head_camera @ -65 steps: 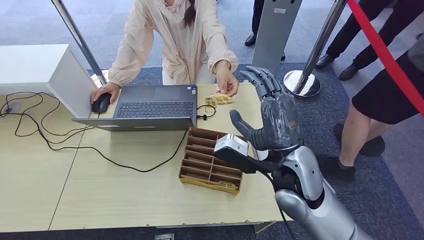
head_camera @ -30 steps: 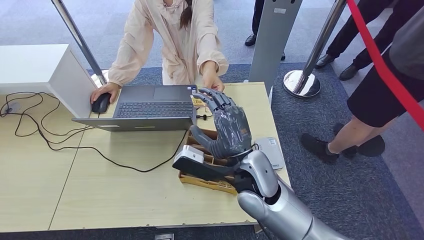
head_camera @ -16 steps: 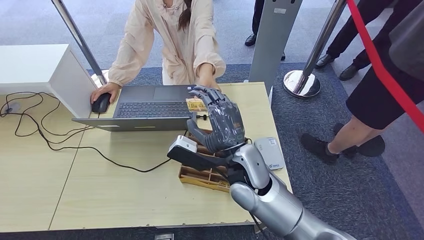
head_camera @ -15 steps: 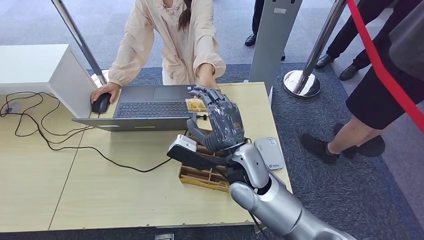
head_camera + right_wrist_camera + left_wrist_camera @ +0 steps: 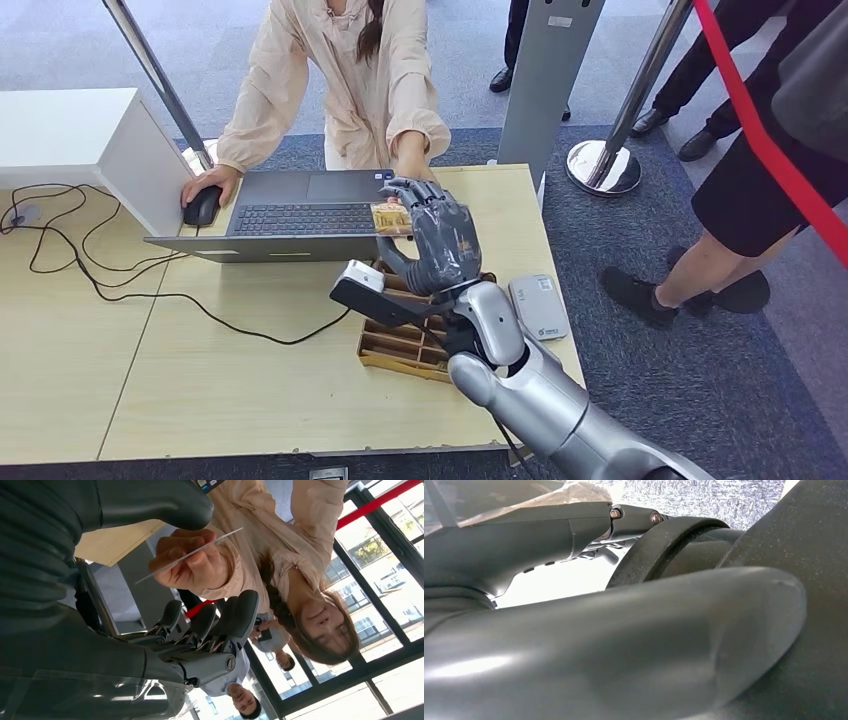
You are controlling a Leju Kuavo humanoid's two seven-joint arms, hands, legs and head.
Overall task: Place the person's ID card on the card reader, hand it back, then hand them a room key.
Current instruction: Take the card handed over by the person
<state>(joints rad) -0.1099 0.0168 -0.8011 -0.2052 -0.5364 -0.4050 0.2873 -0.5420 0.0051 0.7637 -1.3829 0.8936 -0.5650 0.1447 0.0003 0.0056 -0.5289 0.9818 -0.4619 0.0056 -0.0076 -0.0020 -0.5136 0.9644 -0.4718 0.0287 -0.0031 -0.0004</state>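
- The right hand [image 5: 432, 238] hid the person's hand [image 5: 192, 560] from your head view; only part of the ID card [image 5: 390, 217] showed.
- The wooden tray [image 5: 400, 345] was partly covered by the right arm.
- Your left wrist view was blurred, too close to resolve.

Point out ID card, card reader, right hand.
ID card [image 5: 391, 217]: head view, its yellow face.
Card reader [image 5: 538, 306]: head view, middle of its grey top.
Right hand [image 5: 440, 245]: head view, back of the hand.
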